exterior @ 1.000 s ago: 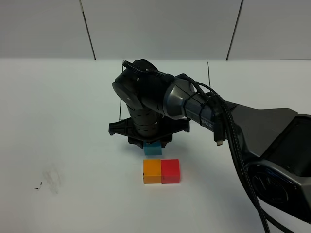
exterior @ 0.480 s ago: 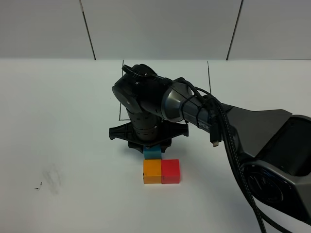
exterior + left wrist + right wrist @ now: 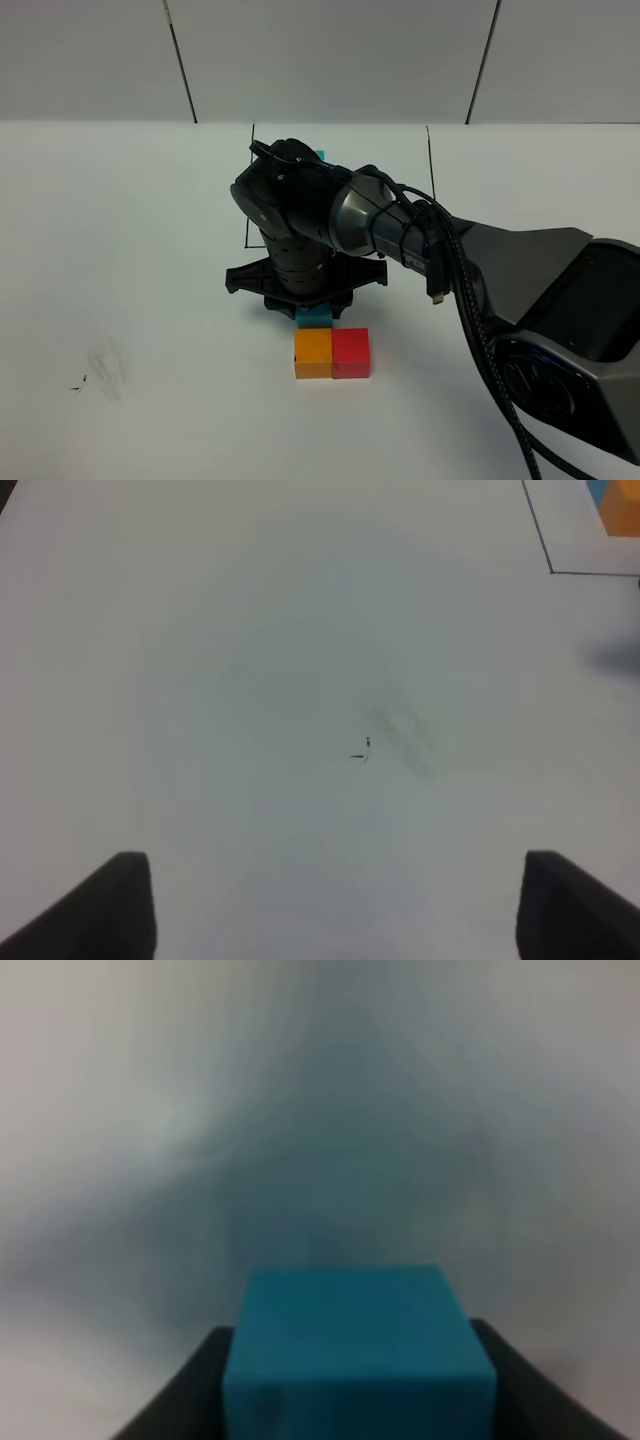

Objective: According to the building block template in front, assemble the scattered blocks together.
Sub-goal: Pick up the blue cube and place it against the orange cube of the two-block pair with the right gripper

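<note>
Behind the orange plastic cube (image 3: 313,353), right gripper (image 3: 314,305) has brought the light blue cube (image 3: 314,316) nearer, jaws clamped on it; L nearly complete.

Colours of the scattered blocks and their surroundings.
Orange cube (image 3: 313,354), red cube (image 3: 351,352) beside it, light blue cube (image 3: 358,1350) behind the orange cube; white table (image 3: 120,250); black drawn outline (image 3: 250,180); black arm (image 3: 330,215).

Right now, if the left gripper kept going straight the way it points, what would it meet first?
Probably only bare white table. The left gripper is open, holds nothing, and faces a faint smudge mark. The template's black outline lies off to one side. Depth is unclear.
</note>
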`<state>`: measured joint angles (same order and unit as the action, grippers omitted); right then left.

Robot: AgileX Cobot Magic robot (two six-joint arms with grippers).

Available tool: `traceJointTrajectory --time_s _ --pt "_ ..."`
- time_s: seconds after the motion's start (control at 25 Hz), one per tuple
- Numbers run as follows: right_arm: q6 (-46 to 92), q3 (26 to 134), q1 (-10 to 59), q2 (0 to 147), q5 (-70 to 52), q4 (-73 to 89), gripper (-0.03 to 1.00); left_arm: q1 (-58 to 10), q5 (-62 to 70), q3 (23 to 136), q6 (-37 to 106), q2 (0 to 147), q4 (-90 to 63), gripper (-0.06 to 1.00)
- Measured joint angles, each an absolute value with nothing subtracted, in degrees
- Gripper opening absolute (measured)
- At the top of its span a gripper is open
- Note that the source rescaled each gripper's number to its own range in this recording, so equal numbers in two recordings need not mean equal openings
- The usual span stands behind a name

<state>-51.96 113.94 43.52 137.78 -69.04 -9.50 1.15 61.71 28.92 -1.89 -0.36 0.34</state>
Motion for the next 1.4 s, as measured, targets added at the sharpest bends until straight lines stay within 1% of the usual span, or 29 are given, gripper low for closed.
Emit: traceJointTrajectory --time_s 1.4 --pt "-52.03 114.51 43.52 139.83 -69.54 -7.50 0.00 1.15 61.71 28.92 -2.01 -0.36 0.34 0.63"
